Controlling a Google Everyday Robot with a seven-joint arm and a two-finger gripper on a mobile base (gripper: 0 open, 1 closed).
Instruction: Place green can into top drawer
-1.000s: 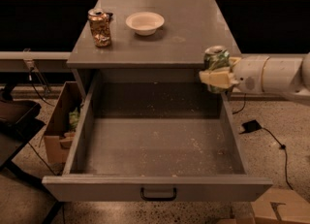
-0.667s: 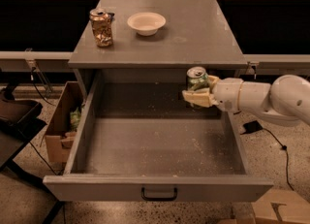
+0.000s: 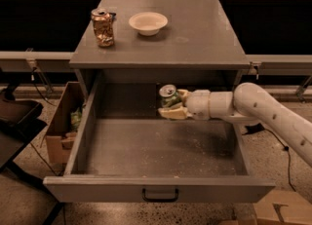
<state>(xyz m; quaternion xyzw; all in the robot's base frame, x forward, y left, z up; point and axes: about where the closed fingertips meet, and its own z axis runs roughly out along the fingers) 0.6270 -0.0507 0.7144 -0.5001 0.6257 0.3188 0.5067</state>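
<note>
The green can (image 3: 168, 97) is upright between the fingers of my gripper (image 3: 171, 105), which is shut on it. The white arm reaches in from the right. The can hangs inside the open top drawer (image 3: 161, 148), near its back wall and a little above the speckled grey floor. The drawer is pulled fully out, with its dark handle (image 3: 160, 196) at the front panel.
An orange-gold can (image 3: 102, 27) and a white bowl (image 3: 148, 23) stand on the cabinet top (image 3: 195, 34). A cardboard box (image 3: 63, 126) sits on the floor left of the drawer, another box (image 3: 280, 209) at bottom right. A dark chair (image 3: 14, 121) is far left.
My gripper has carried the green can leftward and down from the drawer's right edge into the drawer, toward its back middle.
</note>
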